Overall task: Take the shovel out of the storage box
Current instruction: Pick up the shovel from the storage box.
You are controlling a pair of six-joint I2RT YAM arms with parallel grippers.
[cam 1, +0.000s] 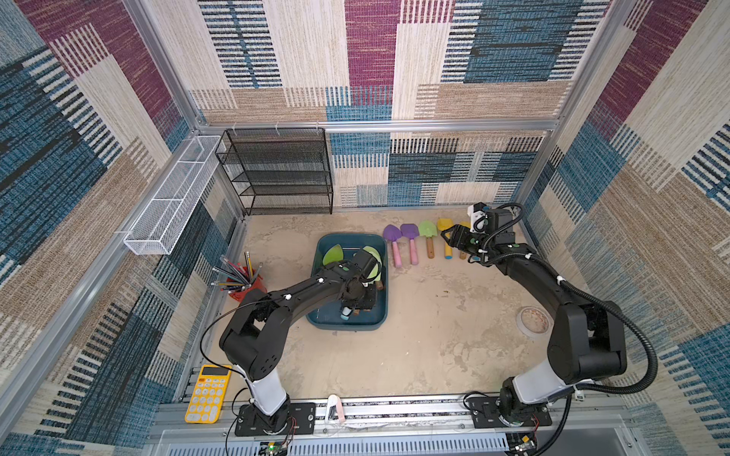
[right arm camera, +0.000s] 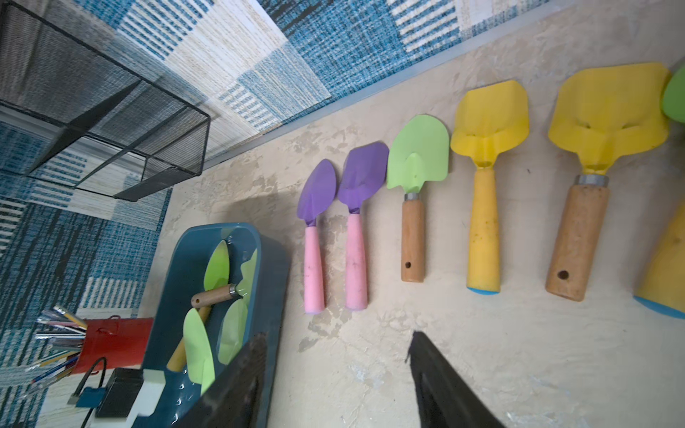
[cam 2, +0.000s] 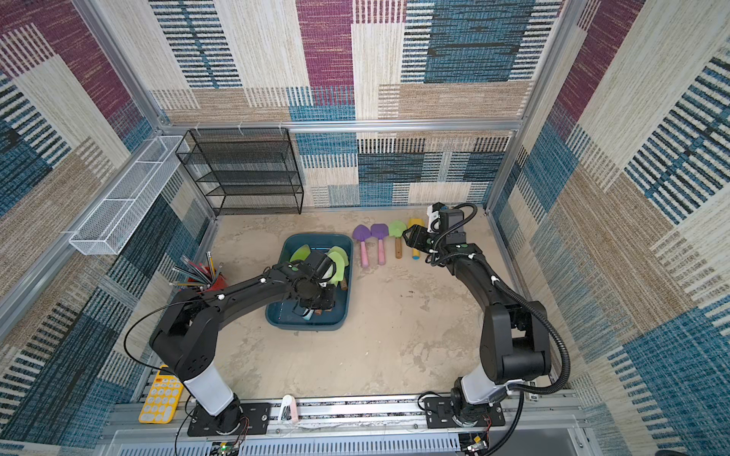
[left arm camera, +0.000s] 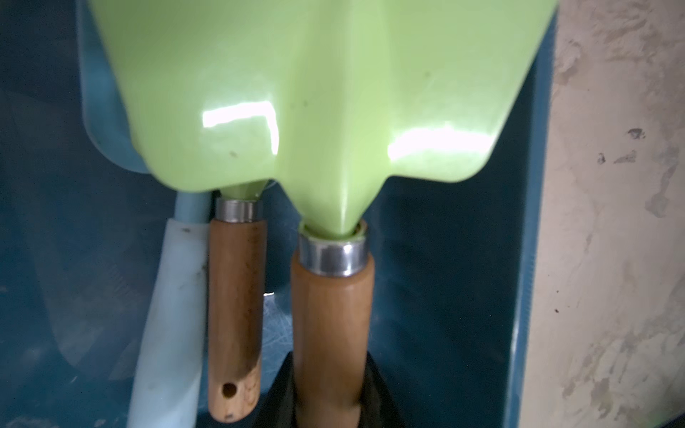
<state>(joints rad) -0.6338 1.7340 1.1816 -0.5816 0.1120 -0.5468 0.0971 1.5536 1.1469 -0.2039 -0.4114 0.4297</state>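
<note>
The dark teal storage box (cam 1: 347, 321) (cam 2: 306, 324) sits on the sandy floor left of centre and holds several green shovels. My left gripper (cam 1: 361, 304) (left arm camera: 328, 374) is inside the box, shut on the wooden handle (left arm camera: 330, 315) of a green shovel (left arm camera: 326, 111) (cam 1: 373, 260). Its black fingers (left arm camera: 378, 389) press that handle from both sides. A second wooden-handled shovel (left arm camera: 235, 315) and a pale blue handle (left arm camera: 174, 315) lie beside it. My right gripper (cam 1: 448, 235) (right arm camera: 338, 335) stands open and holds nothing, at the back right over a row of shovels.
Purple (cam 1: 392, 233), green (cam 1: 428, 229) and yellow (cam 1: 445, 227) shovels lie in a row beside the box. A red pencil cup (cam 1: 243, 282) stands left of the box. A tape roll (cam 1: 533, 321) lies at the right, a yellow calculator (cam 1: 208, 393) at the front left. A black mesh rack (cam 1: 276, 171) stands behind.
</note>
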